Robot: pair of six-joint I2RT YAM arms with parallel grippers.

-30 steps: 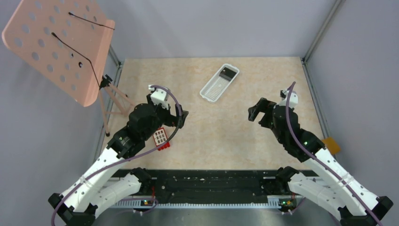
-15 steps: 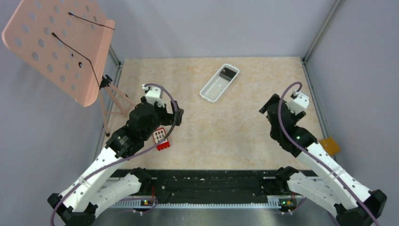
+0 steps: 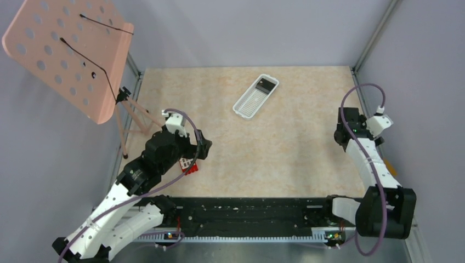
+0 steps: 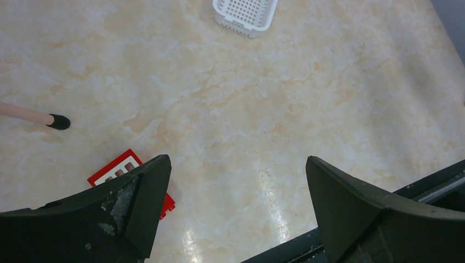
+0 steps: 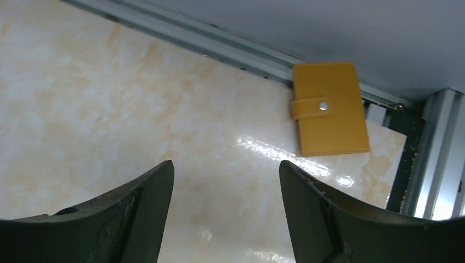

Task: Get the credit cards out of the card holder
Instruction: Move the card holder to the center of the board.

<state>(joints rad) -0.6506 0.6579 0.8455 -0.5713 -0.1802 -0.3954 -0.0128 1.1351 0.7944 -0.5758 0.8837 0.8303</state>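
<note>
**Reader:** Right wrist view. Where is the card holder?

**Arm:** The card holder (image 5: 330,108) is propped up and closed at the right edge of the tabletop (image 5: 109,109). It is leaning on the metal frame rail (image 5: 219,46). Its snap tab (image 5: 315,107) is fastened. No credit cards are showing, and I judge they are sitting inside. The step in hand, as I judge it, is the first reach, so the task is barely begun.

**Reader:** How should that reach go?

**Arm:** I am reckoning on closing across the holder's free sides, away from the rail, which could block a finger. A thin, flat holder may slide on this glossy surface, so drawing it toward the middle first may help. After that, one pincer would be pinning it while the other is unsnapping the tab.

**Reader:** And the pincers?

**Arm:** My right pincer (image 5: 225,164) is hovering with its jaws well apart, gripping and touching nothing, and the holder is beyond its tips. My left pincer (image 4: 237,161) is gaping fully and is empty. It is hovering just beside a red slotted block (image 4: 118,174), well apart from the white basket (image 4: 245,12).
</note>
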